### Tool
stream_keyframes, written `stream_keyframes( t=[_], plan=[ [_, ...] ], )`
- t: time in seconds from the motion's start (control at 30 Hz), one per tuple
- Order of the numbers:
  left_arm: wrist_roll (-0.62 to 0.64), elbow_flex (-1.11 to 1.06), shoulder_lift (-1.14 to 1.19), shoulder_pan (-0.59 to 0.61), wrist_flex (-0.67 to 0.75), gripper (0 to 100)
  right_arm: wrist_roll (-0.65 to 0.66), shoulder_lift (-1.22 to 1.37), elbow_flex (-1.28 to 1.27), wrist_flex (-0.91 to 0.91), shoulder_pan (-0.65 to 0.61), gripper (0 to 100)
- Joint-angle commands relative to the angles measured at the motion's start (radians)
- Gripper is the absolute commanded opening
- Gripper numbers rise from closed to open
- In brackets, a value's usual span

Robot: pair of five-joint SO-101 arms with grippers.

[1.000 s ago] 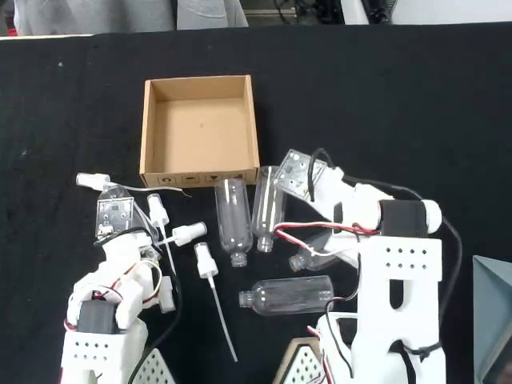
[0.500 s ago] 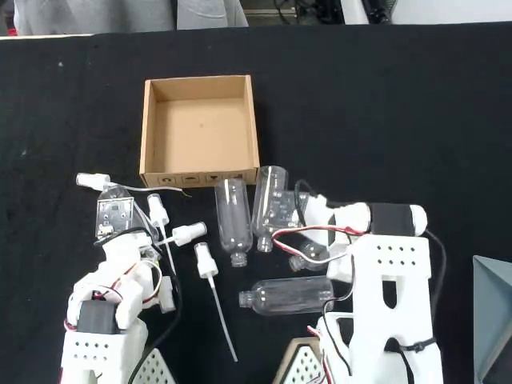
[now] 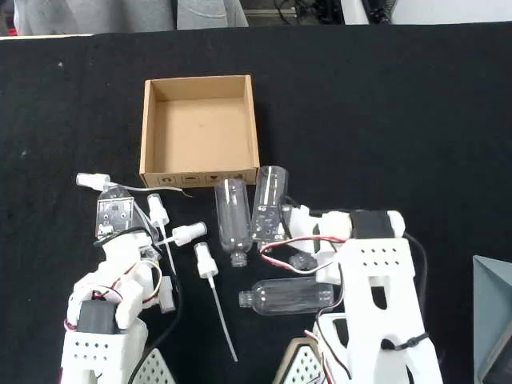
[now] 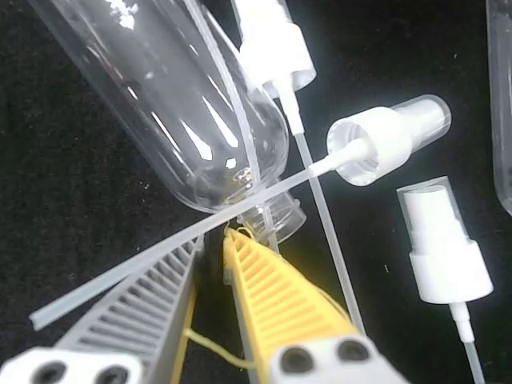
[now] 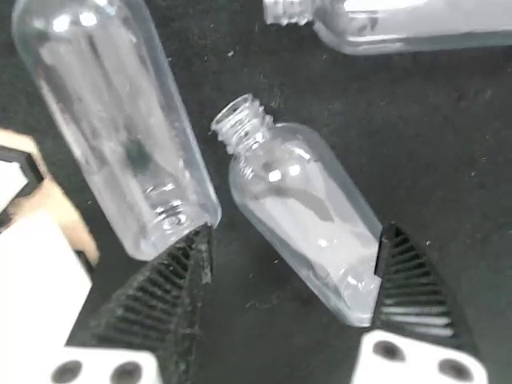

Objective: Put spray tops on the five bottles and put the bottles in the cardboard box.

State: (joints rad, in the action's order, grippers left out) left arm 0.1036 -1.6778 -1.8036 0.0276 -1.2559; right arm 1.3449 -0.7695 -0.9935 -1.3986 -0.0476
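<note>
The cardboard box (image 3: 148, 128) stands open at the back left. Two clear bottles (image 3: 233, 218) (image 3: 270, 200) lie side by side in front of it, and a third (image 3: 288, 296) lies crosswise nearer me. My right gripper (image 5: 298, 238) (image 3: 290, 232) is open, its jaws either side of a small capless bottle (image 5: 308, 208) lying on the table. My left gripper (image 4: 212, 236) (image 3: 120, 228) is shut, its tips at the neck of another clear bottle (image 4: 160, 88). Loose white spray tops (image 4: 384, 144) (image 4: 444, 248) (image 4: 276, 40) lie beside it, one dip tube crossing the fingers.
The table (image 3: 400, 104) is covered in black cloth. Another spray top (image 3: 92, 180) lies left of the box front, and one with a long tube (image 3: 206, 262) lies mid-table. A grey object (image 3: 492, 312) sits at the right edge.
The right arm has swung left and towards the front, bringing its open gripper down over the small bottle beside the two side-by-side bottles. The left arm has stayed put.
</note>
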Motion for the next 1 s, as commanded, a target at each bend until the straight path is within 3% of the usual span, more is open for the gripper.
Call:
stream_keyframes(
  t=[0.0, 0.8, 0.97],
  plan=[
    [-0.009, -0.024, -0.005, 0.007, -0.006, 3, 0.015, 0.005, -0.025, 0.072, -0.026, 29.3],
    [-0.009, -0.024, -0.005, 0.007, -0.006, 3, 0.009, 0.005, -0.242, 0.344, -0.018, 29.3],
    [-0.009, -0.024, -0.005, 0.007, -0.006, 3, -0.064, 0.005, -0.245, 0.359, -0.018, 29.3]
  ],
)
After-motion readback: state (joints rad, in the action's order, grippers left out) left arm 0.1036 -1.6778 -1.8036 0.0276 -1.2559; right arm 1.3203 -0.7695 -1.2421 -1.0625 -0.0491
